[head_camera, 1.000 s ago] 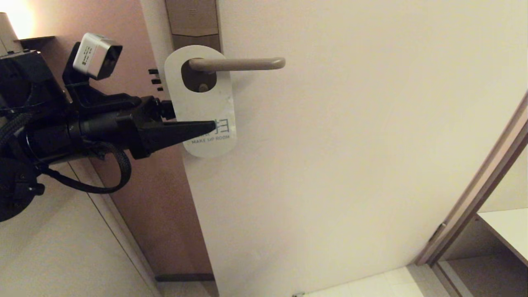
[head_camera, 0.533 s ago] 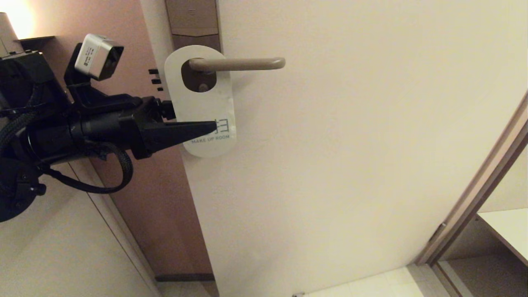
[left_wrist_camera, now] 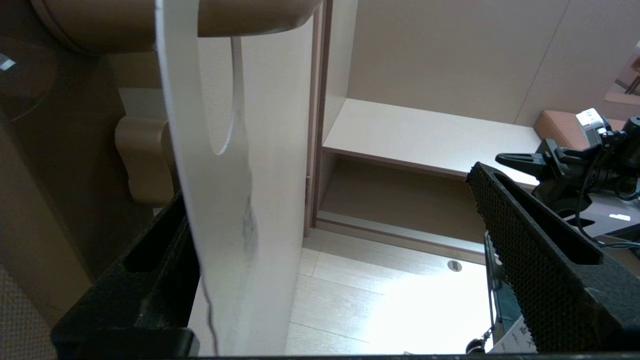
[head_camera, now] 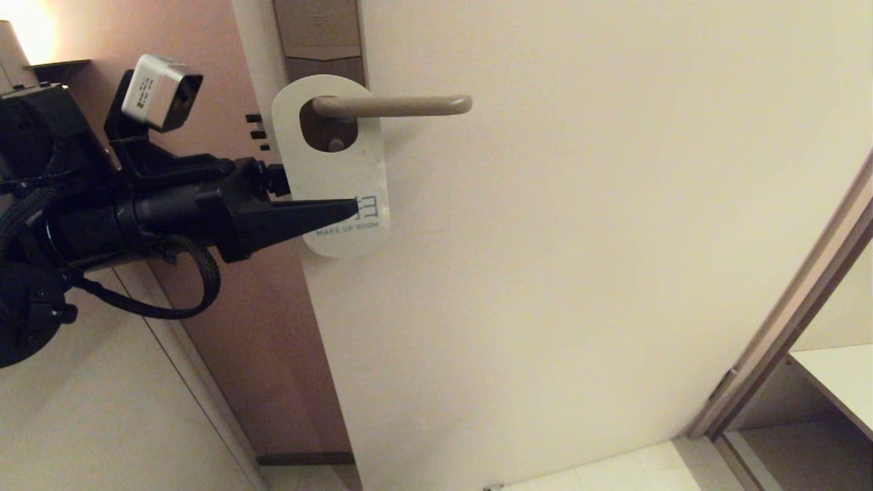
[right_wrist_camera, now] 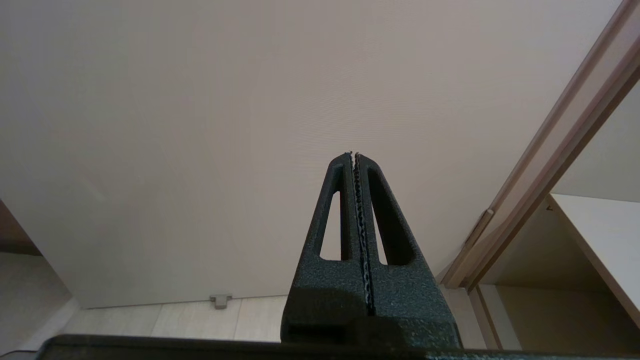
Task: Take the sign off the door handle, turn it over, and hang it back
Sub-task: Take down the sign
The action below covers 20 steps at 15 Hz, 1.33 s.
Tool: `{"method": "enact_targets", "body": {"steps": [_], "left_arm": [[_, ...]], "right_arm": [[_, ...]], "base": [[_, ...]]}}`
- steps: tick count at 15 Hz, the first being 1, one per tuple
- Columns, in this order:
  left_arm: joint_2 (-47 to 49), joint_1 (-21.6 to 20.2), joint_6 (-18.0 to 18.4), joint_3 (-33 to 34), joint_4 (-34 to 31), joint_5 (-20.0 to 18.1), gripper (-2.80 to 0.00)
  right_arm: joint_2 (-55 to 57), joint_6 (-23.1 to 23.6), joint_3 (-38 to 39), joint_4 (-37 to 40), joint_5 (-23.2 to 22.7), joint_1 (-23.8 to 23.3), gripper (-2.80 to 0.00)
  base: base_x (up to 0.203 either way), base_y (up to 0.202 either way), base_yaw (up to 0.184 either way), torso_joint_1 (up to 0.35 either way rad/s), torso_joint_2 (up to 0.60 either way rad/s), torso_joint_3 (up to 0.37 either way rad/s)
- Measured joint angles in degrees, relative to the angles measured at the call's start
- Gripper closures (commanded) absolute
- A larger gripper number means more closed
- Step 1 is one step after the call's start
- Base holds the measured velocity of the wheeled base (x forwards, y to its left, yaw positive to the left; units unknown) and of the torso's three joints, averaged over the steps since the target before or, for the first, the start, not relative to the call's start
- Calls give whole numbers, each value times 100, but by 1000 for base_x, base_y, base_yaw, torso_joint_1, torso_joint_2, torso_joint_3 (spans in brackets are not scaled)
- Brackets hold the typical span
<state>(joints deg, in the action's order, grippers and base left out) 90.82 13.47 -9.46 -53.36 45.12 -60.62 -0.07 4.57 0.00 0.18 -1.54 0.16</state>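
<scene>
Here the sign (head_camera: 332, 167) hangs by its oval hole on the door handle (head_camera: 395, 105), white "MAKE UP ROOM" face outward, hanging a little off the door (head_camera: 580, 239). The left gripper (head_camera: 344, 204) reaches in from the door's edge at the level of the card's lower half, its fingers spread wide. In the left wrist view one finger (left_wrist_camera: 150, 260) sits on the door side of the card and the other finger (left_wrist_camera: 530, 250) stands well apart in front, so the sign (left_wrist_camera: 215, 200) lies between them but is not pinched.

It looks like a thin, light, fairly stiff card, probably smooth and a little slippery. A pinch low on the solid part, below the hole, seems the best hold: it leaves the hole free to slide off along the handle. Too light a squeeze may let the card swivel or slip. The right gripper (right_wrist_camera: 354, 165) is pressed together, empty, pointed at the bare door lower down.
</scene>
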Motion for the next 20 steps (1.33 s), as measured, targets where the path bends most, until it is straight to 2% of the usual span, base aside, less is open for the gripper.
{"method": "enact_targets", "body": {"steps": [6,7,20], "left_arm": [[6,-2,47,20,63,14,-280],[11,-2,48,22,120,14,0],[11,11,46,100,177,20,0]], "right_arm": [[0,-2,0,0,0,0,0],[0,3,0,2,-2,0,0],[0,-3,0,0,-2,0,0]], "base": [[0,0,0,0,0,0],[0,0,0,0,0,0],[0,0,0,0,0,0]]}}
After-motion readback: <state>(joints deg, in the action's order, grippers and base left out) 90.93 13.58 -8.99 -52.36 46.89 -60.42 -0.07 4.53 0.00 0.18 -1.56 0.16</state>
